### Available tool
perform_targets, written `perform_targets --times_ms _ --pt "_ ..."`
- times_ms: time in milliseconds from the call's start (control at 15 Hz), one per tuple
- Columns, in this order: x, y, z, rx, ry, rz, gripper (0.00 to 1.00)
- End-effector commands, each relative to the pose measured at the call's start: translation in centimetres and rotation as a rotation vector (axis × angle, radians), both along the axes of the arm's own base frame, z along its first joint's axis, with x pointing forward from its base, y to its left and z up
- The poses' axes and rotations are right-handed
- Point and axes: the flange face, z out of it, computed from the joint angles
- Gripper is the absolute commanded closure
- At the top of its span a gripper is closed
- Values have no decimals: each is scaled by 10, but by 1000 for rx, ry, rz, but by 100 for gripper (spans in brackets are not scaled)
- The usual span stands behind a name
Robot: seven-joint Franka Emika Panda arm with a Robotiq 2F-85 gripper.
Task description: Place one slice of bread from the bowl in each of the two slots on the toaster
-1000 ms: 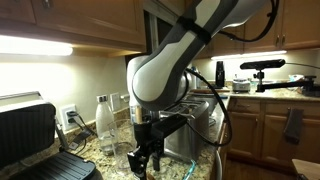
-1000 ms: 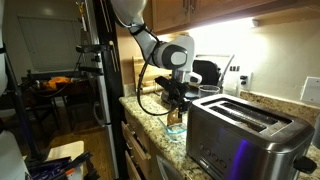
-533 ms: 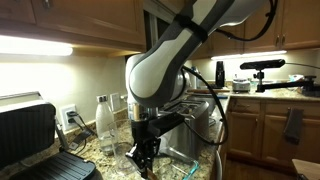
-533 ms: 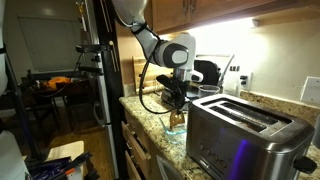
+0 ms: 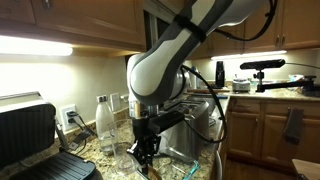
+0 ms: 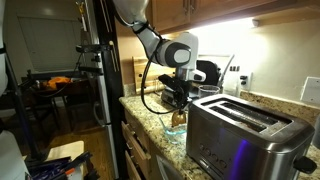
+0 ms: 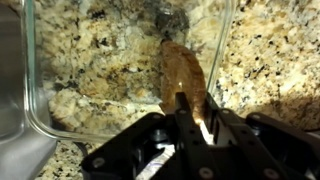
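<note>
Gripper (image 7: 188,108) jaws pinched tog. on bread slice (image 7: 185,68), gripped at its near end, slice standing on edge. Slice: tan-brown, rough crumb, darker crust rim. Its long axis runs straight away from the fingertips, w/ slight lean to the left of wrist view. It's inside bowl (image 7: 29,95): clear, rect. w/ rounded corners, glossy walls. No 2nd slice seen in wrist view. Under it is counter (image 7: 270,60), speckled granite, beige/black.

In an exterior view the toaster (image 6: 245,140) stands beside the gripper, nearer that camera and apart from it. It's boxy brushed steel w/ rounded edges and a silver top. Two slots (image 6: 250,113) look empty; long axis runs lengthwise, roughly back twd gripper.

Judgement: next = lift, carry across to toaster, turn slice so its flat face lines up w/ a slot.

Farther off: black grill press (image 5: 30,135), clear bottle (image 5: 104,118).
</note>
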Motion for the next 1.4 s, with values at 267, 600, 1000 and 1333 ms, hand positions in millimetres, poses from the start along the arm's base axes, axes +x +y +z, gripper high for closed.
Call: perform_targets --times_ms 267,600,1000,1333 --pt "-3 -23 46 -14 -83 -79 93" --pt "-6 -34 80 -16 -139 -176 93" --pt "-16 -48 119 -52 -205 -326 93" --pt "-27 -61 148 -104 -272 -463 93"
